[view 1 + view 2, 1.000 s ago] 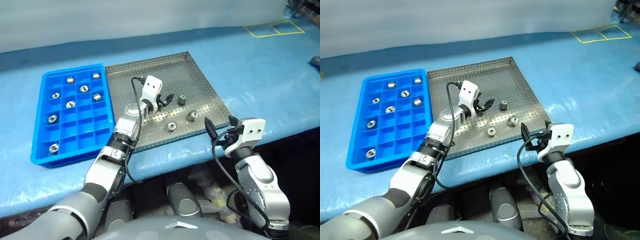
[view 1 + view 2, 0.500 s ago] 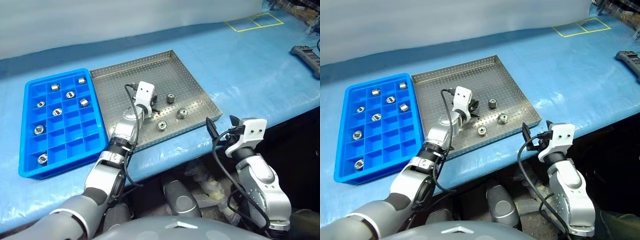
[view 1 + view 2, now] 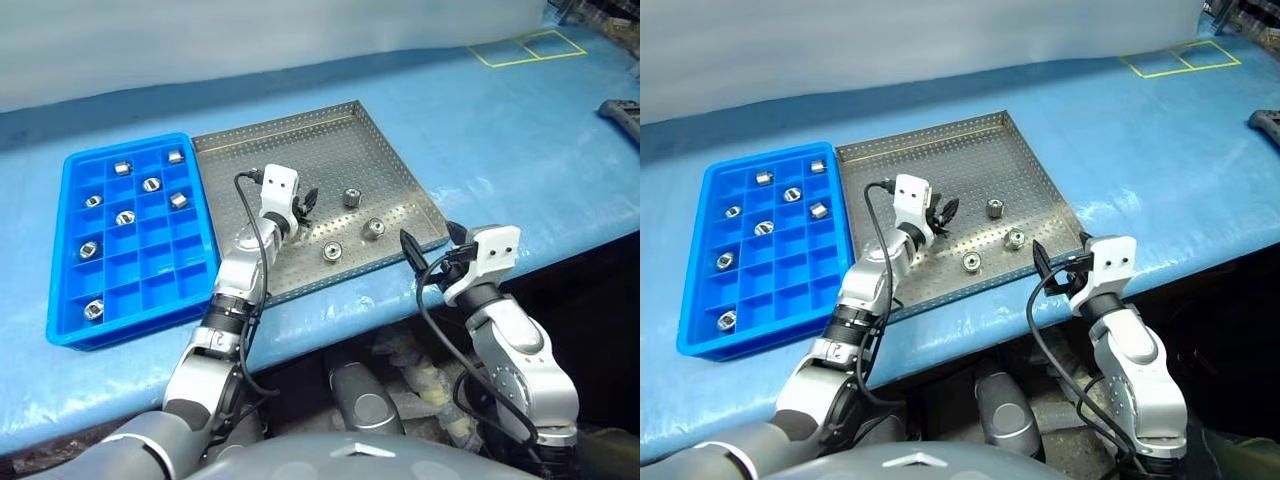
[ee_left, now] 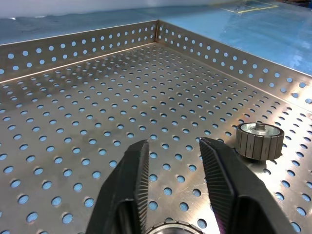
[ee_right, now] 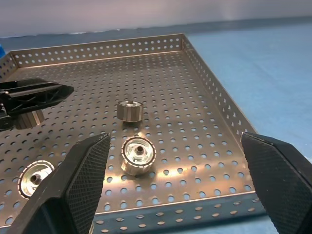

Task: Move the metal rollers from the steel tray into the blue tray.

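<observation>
Left wrist view looks along the left claw (image 4: 170, 168), whose two ribbed black fingers (image 4: 127, 180) stand partly apart with a gap between the tips; at their base the knurled rim of a metal roller (image 4: 168, 228) sits between them, and whether the fingers touch it cannot be told. Just beyond the tips lies the bare perforated floor of the steel tray (image 4: 87, 97), and off to one side a second roller (image 4: 260, 140) stands on its flat end, apart from the claw. From the head views the left claw (image 3: 306, 200) hovers over the middle of the steel tray (image 3: 300, 130), and three loose rollers lie on the side toward the right arm: one (image 3: 352, 197) nearest the tips, one (image 3: 373, 228) nearer the tray's front corner, and one (image 3: 332, 250) by the front rim. The right claw (image 3: 428, 243) is spread wide and holds nothing, poised just off the steel tray's front right corner. The blue tray (image 3: 65, 255) lies touching the steel tray's left rim on the blue tabletop (image 3: 520, 140), with eight rollers in separate compartments, among them one (image 3: 92, 310) near its front.
</observation>
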Action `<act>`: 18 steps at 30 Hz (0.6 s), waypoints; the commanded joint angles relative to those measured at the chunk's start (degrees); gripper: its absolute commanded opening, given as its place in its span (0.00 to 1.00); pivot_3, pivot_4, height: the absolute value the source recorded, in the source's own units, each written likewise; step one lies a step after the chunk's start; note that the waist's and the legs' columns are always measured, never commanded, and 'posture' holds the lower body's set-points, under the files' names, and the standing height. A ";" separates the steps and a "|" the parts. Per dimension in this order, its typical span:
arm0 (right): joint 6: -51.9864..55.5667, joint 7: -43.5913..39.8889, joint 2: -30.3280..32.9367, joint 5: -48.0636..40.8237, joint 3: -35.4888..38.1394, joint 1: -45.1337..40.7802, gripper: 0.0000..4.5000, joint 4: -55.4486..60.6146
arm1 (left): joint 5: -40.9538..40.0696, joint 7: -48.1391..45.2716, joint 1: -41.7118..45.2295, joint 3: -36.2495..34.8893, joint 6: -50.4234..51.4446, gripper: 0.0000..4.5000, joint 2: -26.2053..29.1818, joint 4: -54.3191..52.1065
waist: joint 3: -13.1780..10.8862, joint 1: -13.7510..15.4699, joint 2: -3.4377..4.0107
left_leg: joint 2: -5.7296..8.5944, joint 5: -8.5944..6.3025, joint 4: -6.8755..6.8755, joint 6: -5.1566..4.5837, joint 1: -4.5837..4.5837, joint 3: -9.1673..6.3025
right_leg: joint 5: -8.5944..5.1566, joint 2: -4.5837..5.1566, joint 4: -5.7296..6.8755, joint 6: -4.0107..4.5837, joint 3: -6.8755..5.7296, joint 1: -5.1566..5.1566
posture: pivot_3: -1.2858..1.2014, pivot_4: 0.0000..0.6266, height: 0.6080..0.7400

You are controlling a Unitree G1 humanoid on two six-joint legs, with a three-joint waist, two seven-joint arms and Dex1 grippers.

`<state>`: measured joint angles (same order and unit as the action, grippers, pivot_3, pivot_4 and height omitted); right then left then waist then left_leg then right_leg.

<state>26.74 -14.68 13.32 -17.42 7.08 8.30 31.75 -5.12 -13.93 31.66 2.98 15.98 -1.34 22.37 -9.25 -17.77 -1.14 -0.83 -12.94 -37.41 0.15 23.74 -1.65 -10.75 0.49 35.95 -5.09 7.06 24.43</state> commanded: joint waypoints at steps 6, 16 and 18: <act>-0.18 -0.66 0.29 -0.84 0.28 -0.22 1.00 0.38 | 2.34 0.19 -0.75 3.08 3.47 0.58 0.87 -0.45 | 0.00 1.12 0.00 | 0.01 0.00 0.00 0.00 0.01 0.00 | -0.01 0.00 0.00 0.00 0.00 0.01 | 0.42 0.24 1.00; -0.77 -0.37 -0.06 -0.69 0.41 0.68 1.00 0.37 | 1.53 -0.85 -1.14 1.91 4.50 0.16 0.57 1.26 | 0.01 1.23 0.01 | 0.01 0.00 0.00 0.00 -0.04 -0.01 | -0.01 0.00 0.01 0.01 -0.01 -0.03 | 0.41 0.24 1.00; -0.80 -0.38 -0.08 -0.68 0.30 0.60 1.00 0.18 | 1.48 -0.32 -1.11 1.37 4.32 0.15 0.48 1.19 | 0.01 1.23 0.02 | 0.01 0.00 0.00 0.00 -0.04 -0.01 | -0.01 0.00 0.02 0.01 -0.01 -0.03 | 0.41 0.24 1.00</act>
<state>26.79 -15.03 13.29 -17.40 7.03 9.25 31.12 -3.38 -14.82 30.38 4.78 19.96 -0.61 23.13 -9.23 -16.54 -1.12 -0.82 -12.94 -37.41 0.15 23.70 -1.66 -10.76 0.49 35.96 -5.08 7.06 24.40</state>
